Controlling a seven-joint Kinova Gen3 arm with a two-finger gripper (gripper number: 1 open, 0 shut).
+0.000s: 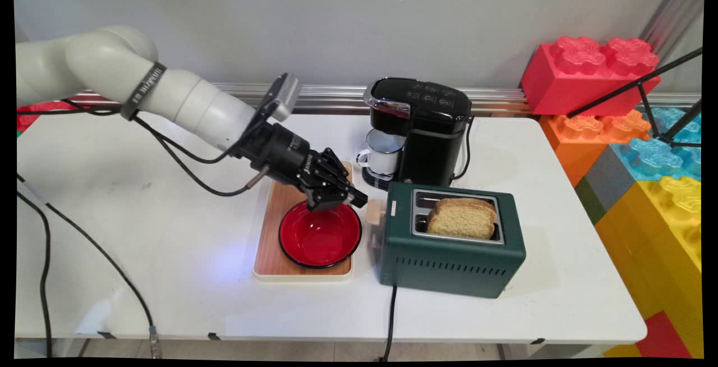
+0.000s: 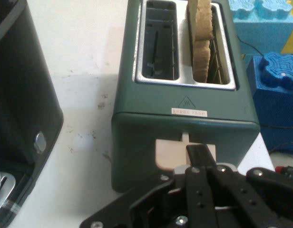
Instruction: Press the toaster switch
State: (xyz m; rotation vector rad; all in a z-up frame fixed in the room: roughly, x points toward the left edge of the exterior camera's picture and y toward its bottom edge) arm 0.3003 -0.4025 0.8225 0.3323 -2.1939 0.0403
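on the white table point(image 1: 168, 255), toward its left-centre, the white arm reaches in from the upper left with black cables trailing below it, and its black two-finger gripper point(image 1: 350, 198) hangs over the far rim of a glossy red round bowl point(image 1: 320, 236). that bowl sits on a light wooden tray with a cream rim point(image 1: 275, 232). the gripper's tip lies just beside the beige lever point(image 1: 374, 212) on the left end of a dark green two-slot toaster point(image 1: 451, 249); in the hand view the fingers look drawn together, with one black finger point(image 2: 198, 154) in front of the lever point(image 2: 170, 154), though whether it touches cannot be told. behind the tray and toaster stands a black pod coffee machine point(image 1: 429, 131) with a white enamel mug point(image 1: 384, 154) under its spout. the toaster point(image 2: 184, 123) carries a slice of brown bread point(image 1: 461, 216) standing upright in the slot nearer the camera, while the other slot is bare; from the hand view the bread point(image 2: 201, 33) fills the right-hand slot. a black power cord point(image 1: 390, 316) runs from the toaster over the table's near edge. to the far right, off the table, are stacked big plastic building blocks point(image 1: 645, 148) in red, orange, blue and yellow.
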